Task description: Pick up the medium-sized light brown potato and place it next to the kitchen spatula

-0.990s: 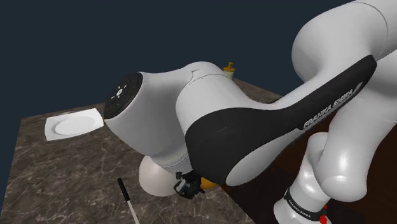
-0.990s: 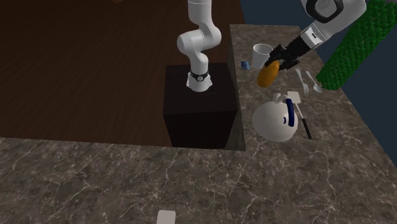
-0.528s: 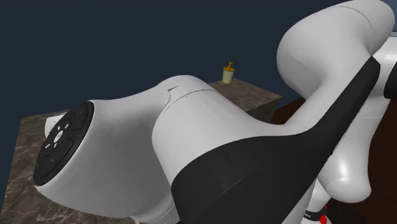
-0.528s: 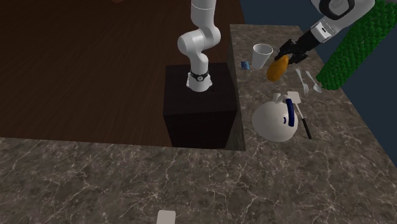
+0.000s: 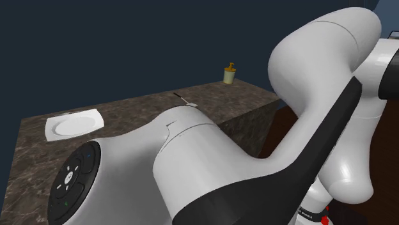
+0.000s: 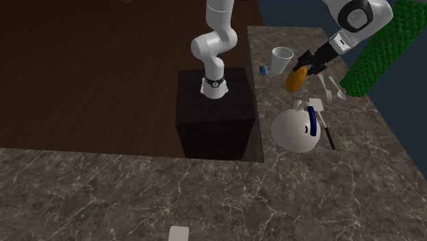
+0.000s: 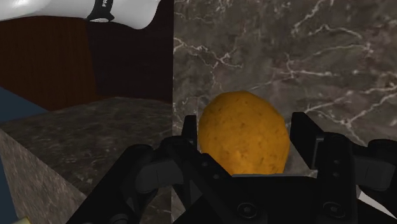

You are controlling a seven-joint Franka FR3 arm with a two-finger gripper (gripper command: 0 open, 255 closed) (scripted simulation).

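In the second exterior view a white cup (image 6: 280,59) stands leftmost, then the orange-brown potato (image 6: 295,81), clasped between both fingers of my gripper (image 6: 302,71) above the counter (image 6: 383,140); the spatula (image 6: 317,105) lies down and right of it, long axis slanting lower-right

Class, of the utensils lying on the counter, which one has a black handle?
The spatula, beside the white dome: its white blade runs into a black handle, whereas the forks next to it are white all over.
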